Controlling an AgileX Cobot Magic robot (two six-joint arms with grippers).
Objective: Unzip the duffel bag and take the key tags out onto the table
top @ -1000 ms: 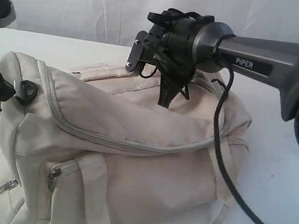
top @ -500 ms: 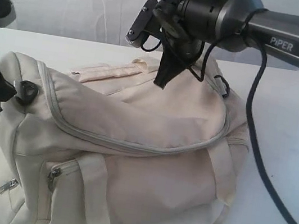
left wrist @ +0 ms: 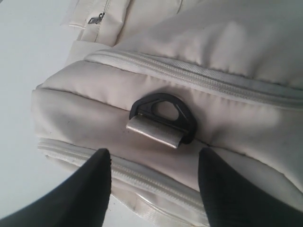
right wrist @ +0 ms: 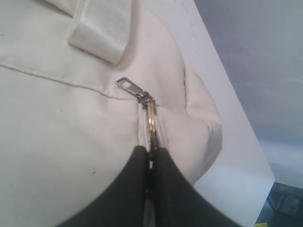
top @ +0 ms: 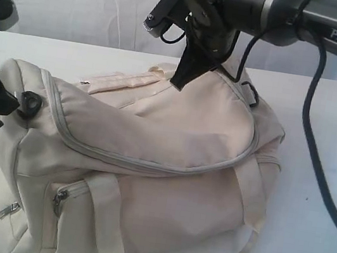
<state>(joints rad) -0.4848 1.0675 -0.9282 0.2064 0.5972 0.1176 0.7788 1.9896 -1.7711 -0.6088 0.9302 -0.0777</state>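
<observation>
The right gripper is shut and empty above the duffel bag, near the top middle of the outside picture. The little metal zip pull sits just past its fingertips. The zip runs straight from below the tips to the pull (so this arm is the near one). The left gripper is open at the bag's end, far left in the outside picture, with one finger on each side of the dark D-ring. The key tags cannot be seen; I think they are inside the bag, not on the white table.
</observation>
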